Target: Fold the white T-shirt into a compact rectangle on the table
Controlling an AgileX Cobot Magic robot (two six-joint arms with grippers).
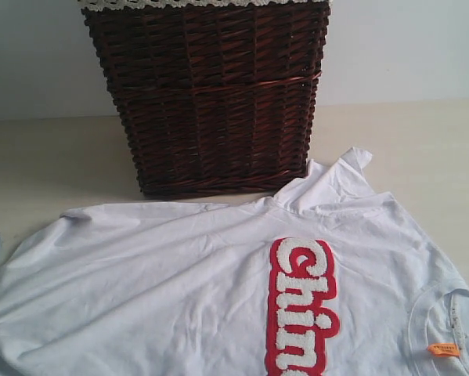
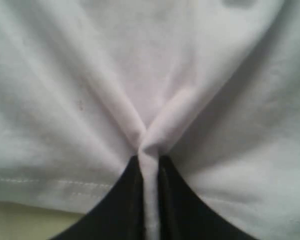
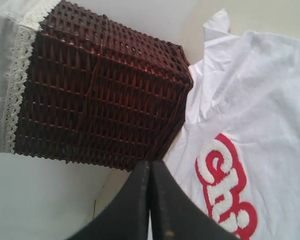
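White T-shirt [image 1: 179, 266] looks soft, light, bunches easily; best grabbed at hem/corners. L gripper [image 2: 148, 200] pinches a fold by the hem; R gripper [image 3: 150, 200] pressed together, empty

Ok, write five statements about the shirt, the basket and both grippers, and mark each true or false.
1. The left gripper is shut on a pinched fold of the white T-shirt. True.
2. The right gripper holds a sleeve. False: it is shut on nothing.
3. The shirt lies lettering-side down. False: its red-outlined lettering faces up.
4. The wicker basket stands on the table beside the shirt. True.
5. The shirt is already a compact rectangle. False: it lies spread out.
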